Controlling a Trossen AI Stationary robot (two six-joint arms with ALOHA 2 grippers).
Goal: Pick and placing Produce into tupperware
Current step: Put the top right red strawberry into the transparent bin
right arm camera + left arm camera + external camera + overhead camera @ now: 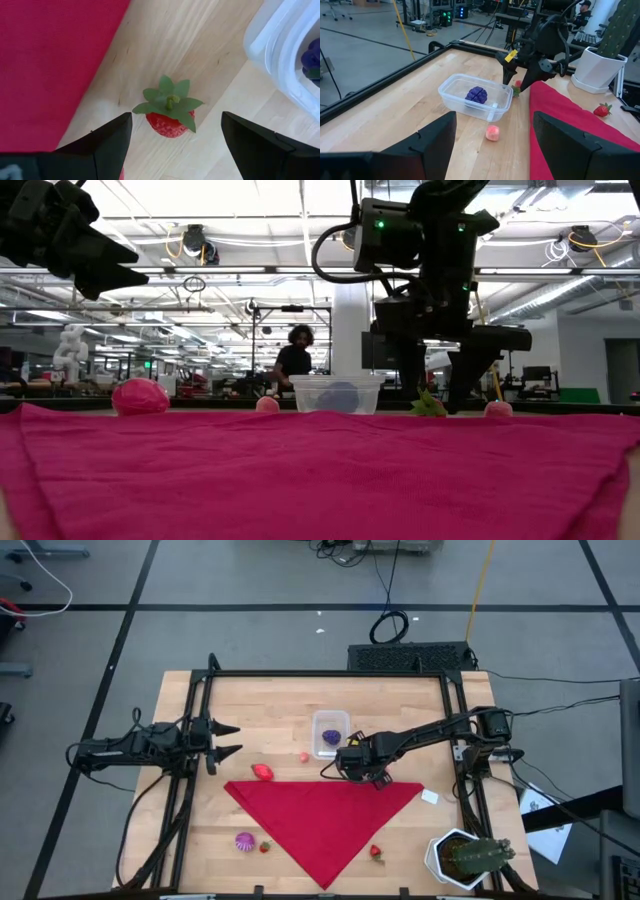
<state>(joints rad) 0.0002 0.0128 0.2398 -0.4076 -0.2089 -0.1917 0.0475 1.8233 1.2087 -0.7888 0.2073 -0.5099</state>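
Right gripper (172,137), fingers wide, hovers over a strawberry (170,111) beside the tupperware (287,45); overhead, the arm hides the berry.

Red strawberry (170,120) with green leaves; clear tupperware (330,733) holding purple produce (476,95); crimson cloth (325,820).

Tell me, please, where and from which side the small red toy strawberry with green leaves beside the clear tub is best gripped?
Probably from straight above, across the small red toy strawberry body: its leaves point up between the open right gripper fingers, wood bare either side.
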